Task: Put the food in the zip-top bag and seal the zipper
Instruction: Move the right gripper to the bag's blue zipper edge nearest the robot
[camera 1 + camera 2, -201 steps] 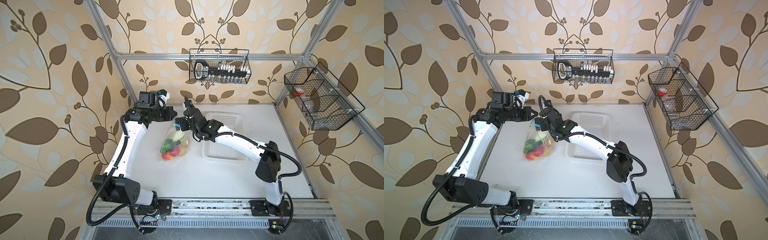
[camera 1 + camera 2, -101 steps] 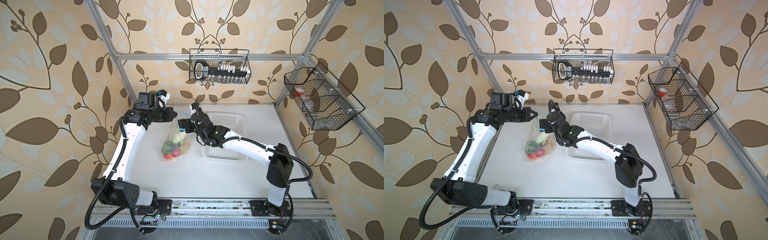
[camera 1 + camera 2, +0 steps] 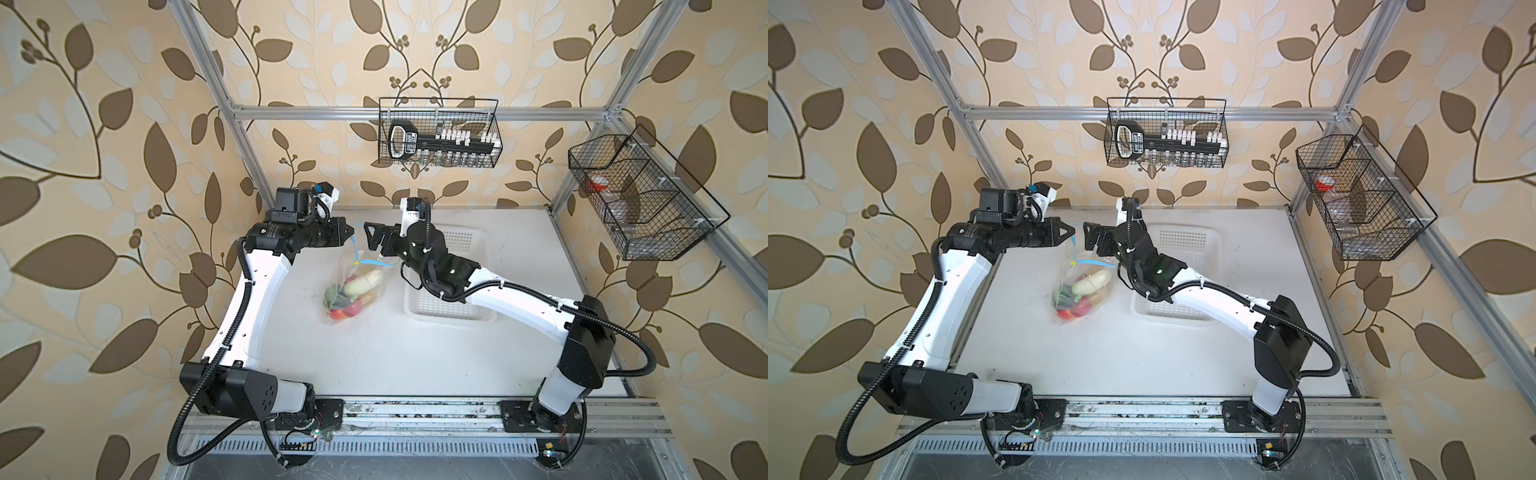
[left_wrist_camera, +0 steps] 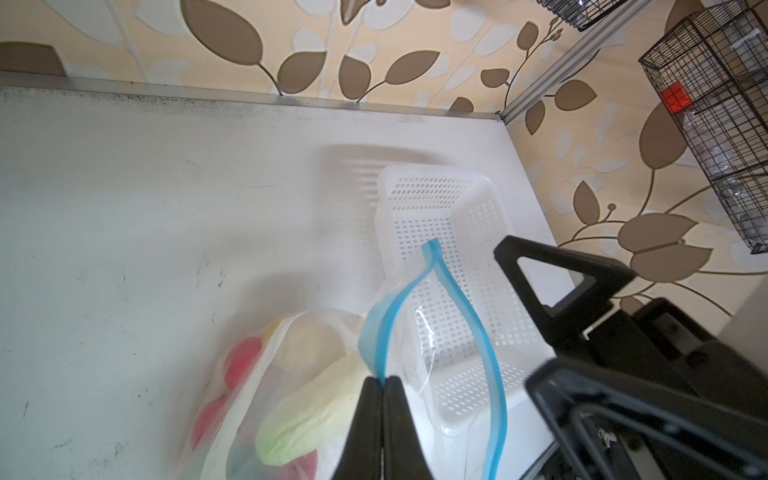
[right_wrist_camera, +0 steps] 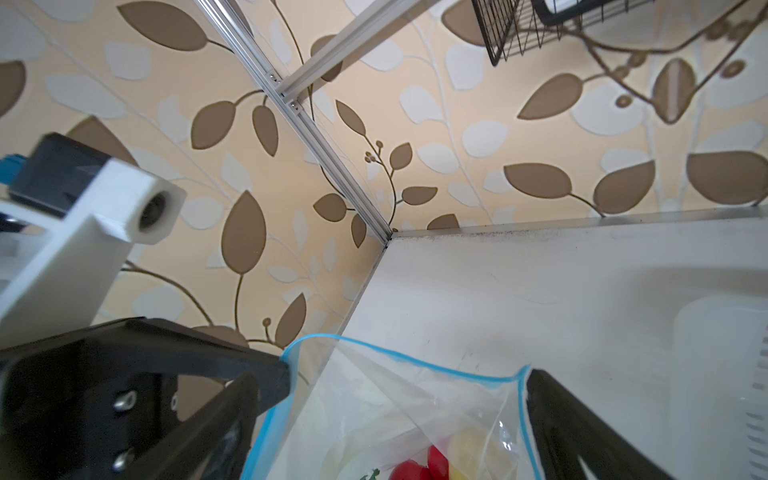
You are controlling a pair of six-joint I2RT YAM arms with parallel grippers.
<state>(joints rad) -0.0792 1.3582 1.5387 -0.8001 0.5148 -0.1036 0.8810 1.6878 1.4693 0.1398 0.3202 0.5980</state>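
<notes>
Leaf-patterned wallpaper [image 3: 104, 137] closes the cell on three sides. Below it is a white bench [image 3: 374, 357], with a white perforated basket [image 3: 451, 319] that looks empty.

Both top views:
- The zip-top bag [image 3: 347, 309] sits just beside the basket, on the side nearest the left arm.
- Its belly rests on the bench with the food [image 3: 365, 280] heaped inside, and its mouth end is lifted.
- The left claw [image 3: 351, 238] is clenched on one end of the zipper [image 3: 374, 262], above the bag.
- The right claw [image 3: 371, 237] is spread wide and empty. It faces the left claw, between it and the basket.
- A yellow slider tab [image 3: 354, 263] shows partway along the strip.

Left wrist view:
- The claw tips are pressed flat together on the blue strip.
- From that pinch the strip parts into two bands, which rejoin at the far end toward the basket. The mouth is therefore unsealed over that stretch.
- A pale cabbage [image 4: 307, 411] and some red pieces show through the film, blurred.

Right wrist view:
- The right claw's two fingers [image 5: 270, 376] stand on either side of the bag mouth, and neither grips it.
- Whether the far finger touches the strip's corner, I cannot tell.
- A red apple [image 5: 415, 471] is visible down inside the bag.

Handling (judgement):
- The film is thin, limp and slick, and would slide or crumple under a pinch.
- The food weighs down the bottom, so the mouth sags unless the strip is kept taut.
- The zipper band is the stiffest part, so take hold there, at the slider tab or at the free corner opposite the left claw's pinch.
- The tab is small, so the fingers need to be lined up squarely on it.

Filling looks done. Sealing is not yet done.
</notes>
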